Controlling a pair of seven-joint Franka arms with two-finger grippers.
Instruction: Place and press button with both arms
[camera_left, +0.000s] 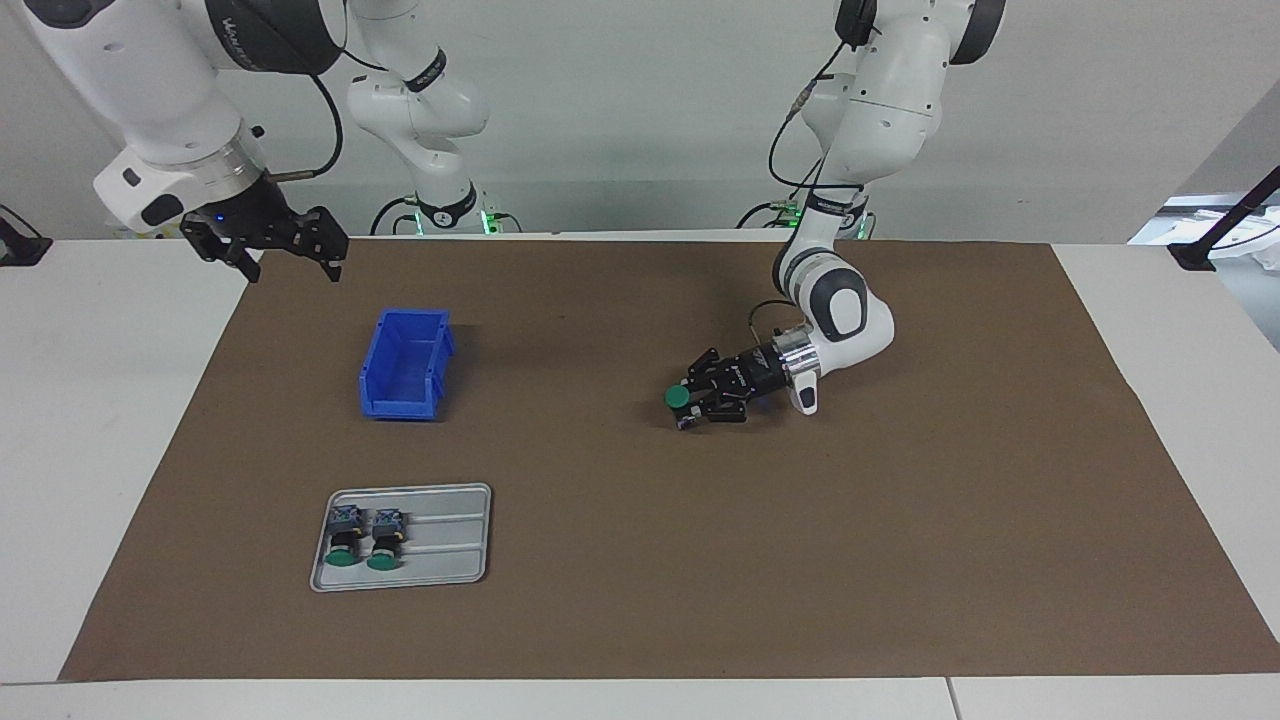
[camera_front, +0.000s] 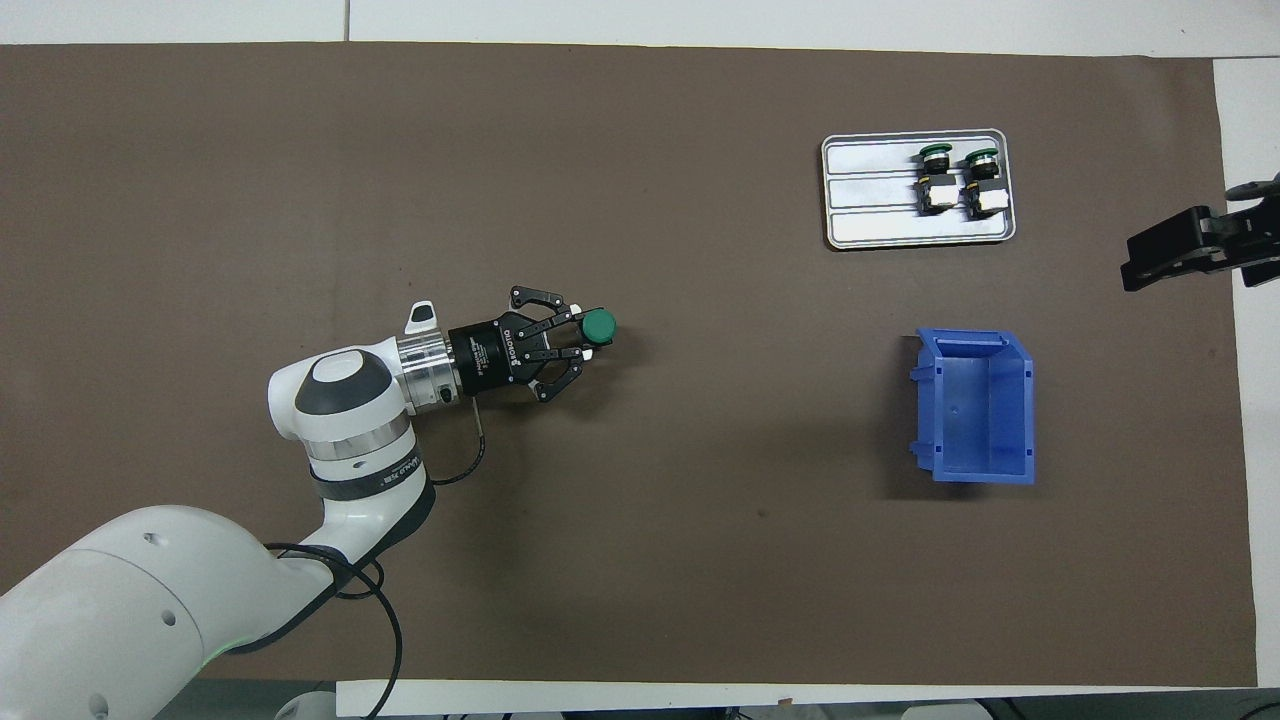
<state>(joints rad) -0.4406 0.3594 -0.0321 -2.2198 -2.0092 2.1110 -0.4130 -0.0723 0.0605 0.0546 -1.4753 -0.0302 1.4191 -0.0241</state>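
Button (camera_left: 677, 397): clamped in the left pincer (camera_left: 690, 400), low over mid-mat, cap pointing up, long axis upright.
Right pincer (camera_left: 290, 250): fingers apart, waiting over the mat's edge, well apart from the button.
Nearer arm: left.
Materials: glossy green cap; blue plastic bin (camera_left: 405, 365); ribbed metal tray (camera_left: 450, 540) with two twins (camera_left: 365, 537).

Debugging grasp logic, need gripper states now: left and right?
Left gripper: shut on the button, low over the brown mat.
Right gripper: open, holding nothing, waiting raised over the mat's edge, near the blue bin.
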